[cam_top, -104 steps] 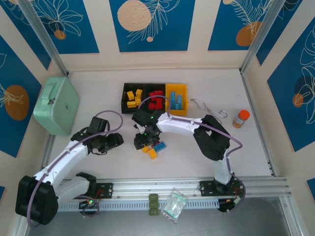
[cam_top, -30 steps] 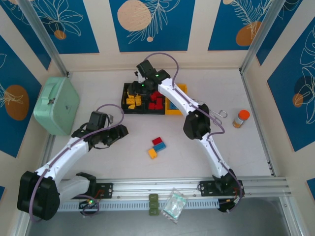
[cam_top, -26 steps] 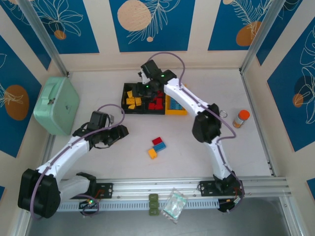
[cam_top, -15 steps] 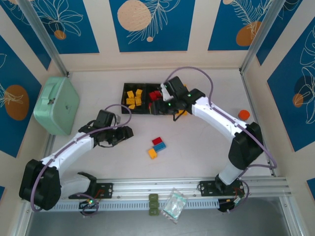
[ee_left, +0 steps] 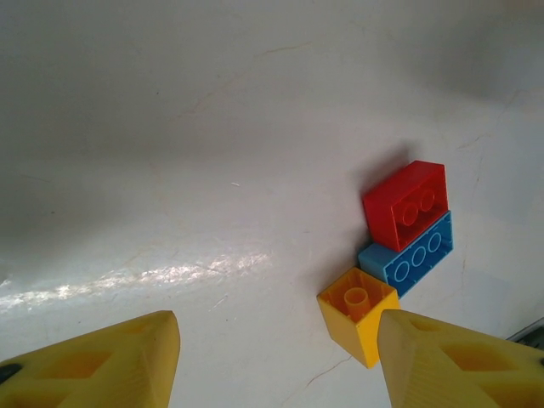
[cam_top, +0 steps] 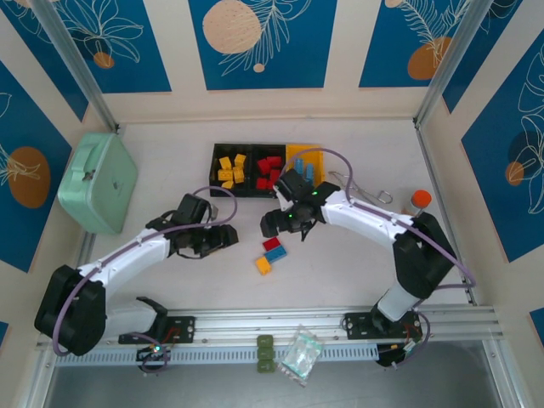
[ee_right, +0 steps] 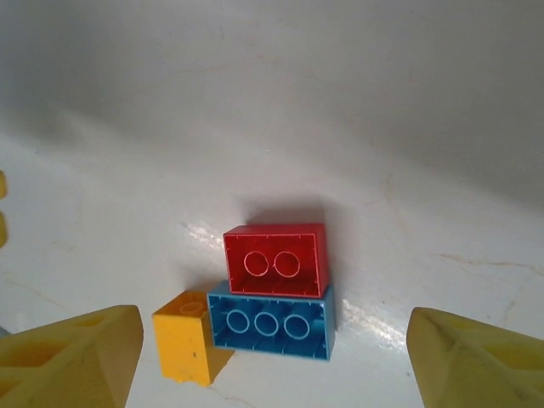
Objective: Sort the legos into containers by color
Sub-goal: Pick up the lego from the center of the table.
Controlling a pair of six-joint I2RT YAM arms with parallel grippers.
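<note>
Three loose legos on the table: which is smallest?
The yellow lego: a cube with one underside tube showing, against two on the red lego and three on the blue lego.

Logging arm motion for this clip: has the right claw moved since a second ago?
Yes. The right claw has drawn back from over the containers, down the top view, and is now near the loose legos.

right fingers [ee_right: 72, 350] off containers [cam_top: 255, 146], left fingers [ee_left: 102, 361] nearer

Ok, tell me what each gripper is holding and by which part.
Nothing is held: the left gripper and the right gripper are both open and empty.
</note>
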